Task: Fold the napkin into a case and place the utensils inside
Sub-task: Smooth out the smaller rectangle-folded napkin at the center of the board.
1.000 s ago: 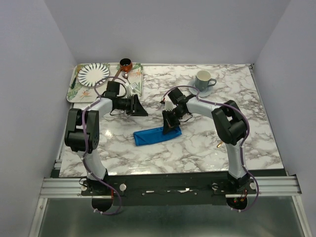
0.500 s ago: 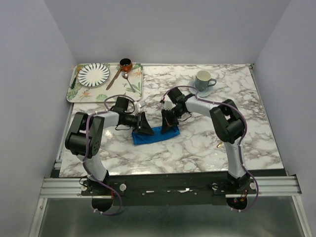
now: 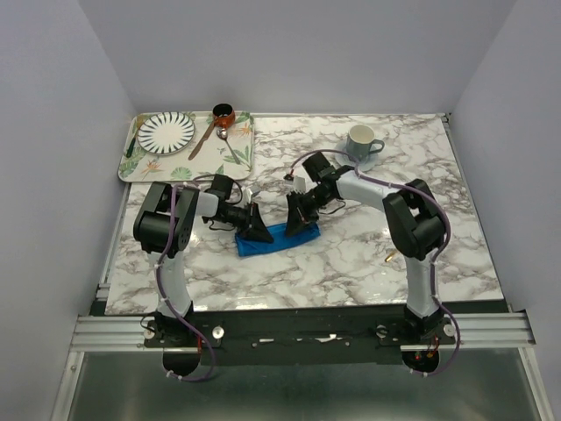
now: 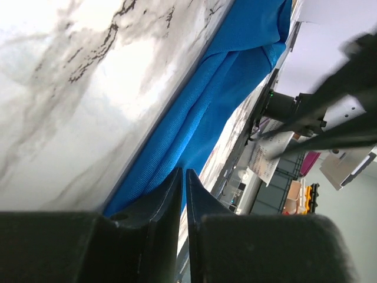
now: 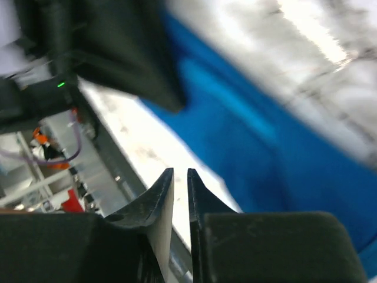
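Observation:
The blue napkin (image 3: 279, 239) lies on the marble as a narrow folded strip, running left to right. My left gripper (image 3: 257, 230) points down at its left part. In the left wrist view its tips (image 4: 183, 172) stand a thin slit apart against the cloth (image 4: 235, 88), and whether any fold is pinched does not show. My right gripper (image 3: 302, 221) is over the strip's right part. Its jaws (image 5: 180, 171) are slightly open with only table between them, beside the cloth (image 5: 265, 135). Of the utensils, a spoon shows on the tray and a short gold-coloured piece (image 3: 388, 257) by the right arm.
A patterned tray (image 3: 241, 156) at the back left holds a striped plate (image 3: 166, 132), a brown-handled spoon (image 3: 207, 139) and a small brown pot (image 3: 223, 113). A cup (image 3: 361, 142) on a saucer stands at the back right. The left gripper's black finger (image 5: 129, 59) is close to the right one.
My left arm swung from beside the tray down onto the napkin's left part, its jaws narrowing. My right gripper stayed at the napkin's right part and parted its jaws a little.

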`<action>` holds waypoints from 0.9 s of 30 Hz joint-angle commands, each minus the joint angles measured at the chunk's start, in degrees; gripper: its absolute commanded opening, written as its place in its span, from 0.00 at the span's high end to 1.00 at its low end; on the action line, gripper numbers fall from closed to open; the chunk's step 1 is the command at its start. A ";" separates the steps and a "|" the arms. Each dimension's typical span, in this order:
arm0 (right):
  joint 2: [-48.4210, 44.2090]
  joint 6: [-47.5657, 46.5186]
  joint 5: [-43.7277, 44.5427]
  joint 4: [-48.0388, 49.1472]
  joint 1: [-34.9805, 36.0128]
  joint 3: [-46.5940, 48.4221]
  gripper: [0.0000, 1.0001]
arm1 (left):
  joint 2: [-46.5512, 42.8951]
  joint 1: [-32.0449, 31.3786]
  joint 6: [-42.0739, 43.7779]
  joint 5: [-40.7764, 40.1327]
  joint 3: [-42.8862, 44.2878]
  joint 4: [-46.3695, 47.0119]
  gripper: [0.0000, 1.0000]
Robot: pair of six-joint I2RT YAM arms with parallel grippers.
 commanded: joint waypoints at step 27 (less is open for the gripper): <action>9.10 3.99 -3.81 3.20 -8.34 -7.68 0.80 | -1.11 1.20 30.62 9.84 18.12 -28.62 0.68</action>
